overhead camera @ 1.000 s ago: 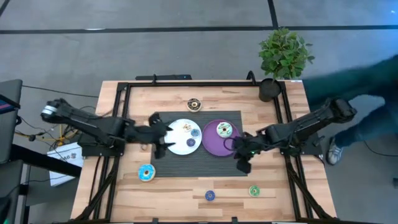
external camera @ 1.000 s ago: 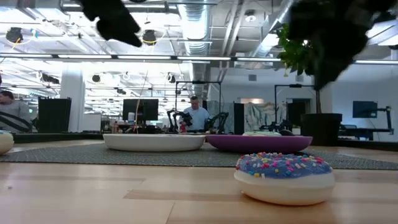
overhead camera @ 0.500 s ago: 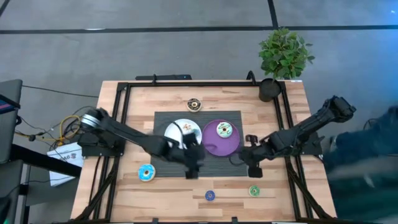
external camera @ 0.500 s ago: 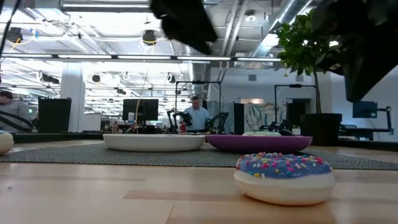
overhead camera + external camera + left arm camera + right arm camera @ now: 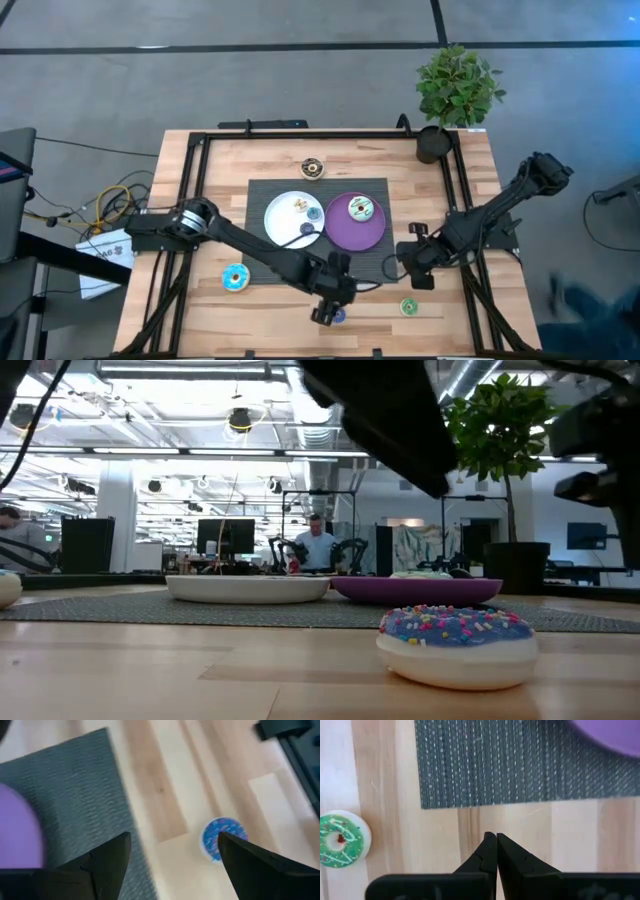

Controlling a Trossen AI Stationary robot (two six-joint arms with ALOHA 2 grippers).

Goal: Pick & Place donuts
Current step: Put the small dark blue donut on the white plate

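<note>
A blue donut (image 5: 338,316) with sprinkles lies on the bare wood near the front edge of the table (image 5: 270,295), about midway along it. The left tool (image 5: 326,313) hovers right over this donut with its fingers (image 5: 107,857) spread wide and nothing between them; in the left wrist view the donut shows in the gap ahead of them. A green donut (image 5: 409,307) sits further along the same edge toward the right corner, and a larger blue donut (image 5: 235,278) lies toward the left front corner. At the table's middle a dark mat (image 5: 375,260) carries a white plate (image 5: 280,215) holding three small donuts (image 5: 306,210), and touching it a purple plate (image 5: 340,232) holding one green-iced donut (image 5: 360,209). A brown donut (image 5: 312,168) rests on the wood beyond the mat, toward the back edge. The right tool (image 5: 420,280) hangs over the wood by the mat's front right corner, near the green donut, fingers pressed together and empty. A potted plant (image 5: 455,95) stands at the back right corner.
</note>
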